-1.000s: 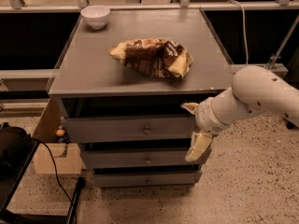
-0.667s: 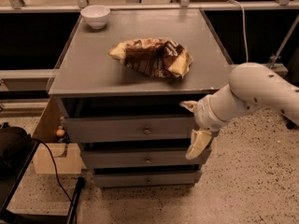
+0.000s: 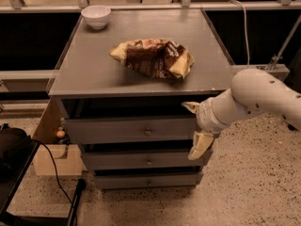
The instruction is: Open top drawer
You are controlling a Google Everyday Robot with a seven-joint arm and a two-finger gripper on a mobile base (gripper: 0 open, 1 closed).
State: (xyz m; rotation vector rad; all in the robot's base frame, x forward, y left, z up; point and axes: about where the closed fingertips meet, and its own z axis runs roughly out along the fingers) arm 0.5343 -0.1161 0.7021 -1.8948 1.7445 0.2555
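**Gripper spread at the right end of the top drawer**

Your white arm [image 3: 261, 96] comes in from the right edge of the camera view. It bends at a large rounded link, then runs left and slightly down to the wrist. The gripper [image 3: 188, 131] sits at the right end of the top drawer [image 3: 117, 130], just under the overhanging edge of the grey cabinet top [image 3: 84, 74].

Its two cream fingers are spread wide, one pointing left near the top of the drawer front and the other [image 3: 199, 146] hanging down past the panel's lower edge. Nothing is between them. You cannot tell from this angle whether either finger touches the drawer.

The top drawer is the uppermost of three grey fronts. Its small round knob [image 3: 147, 132] is at the panel's centre, well to the left of the gripper. The middle drawer [image 3: 136, 160] and the bottom drawer [image 3: 141, 180] lie below it.

A crumpled brown and yellow snack bag [image 3: 153, 58] lies on the cabinet top, and its printing is too creased for you to read. A white bowl [image 3: 96, 16] stands at the far left corner.
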